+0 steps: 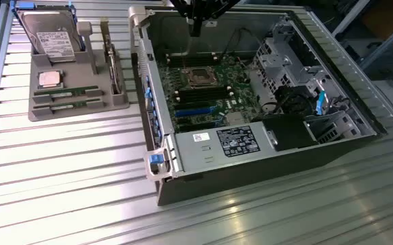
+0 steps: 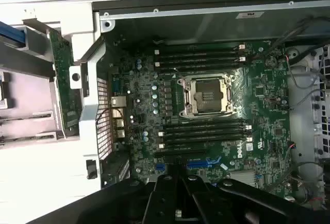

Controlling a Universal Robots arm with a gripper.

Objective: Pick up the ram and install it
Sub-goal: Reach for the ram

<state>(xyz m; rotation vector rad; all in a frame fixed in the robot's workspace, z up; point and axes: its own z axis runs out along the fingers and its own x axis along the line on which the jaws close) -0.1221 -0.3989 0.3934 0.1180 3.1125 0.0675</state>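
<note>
Hovering over motherboard (image 1: 214, 99), gripper (image 1: 195, 30) shut on nothing.
Pick unstarted: well apart from ram (image 1: 66, 94) on tray (image 1: 111, 102); calls for opened jaws.

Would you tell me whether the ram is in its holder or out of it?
In: two ram sticks sit in the grey holder's slots.

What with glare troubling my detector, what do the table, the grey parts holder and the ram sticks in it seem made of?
Table: bare ribbed metal, probably aluminium, judging by the bright streaky reflections. Parts holder: matte grey, likely plastic, with no shine and shaped slots. Ram sticks: green circuit board with white labels and a dull finish.
</note>
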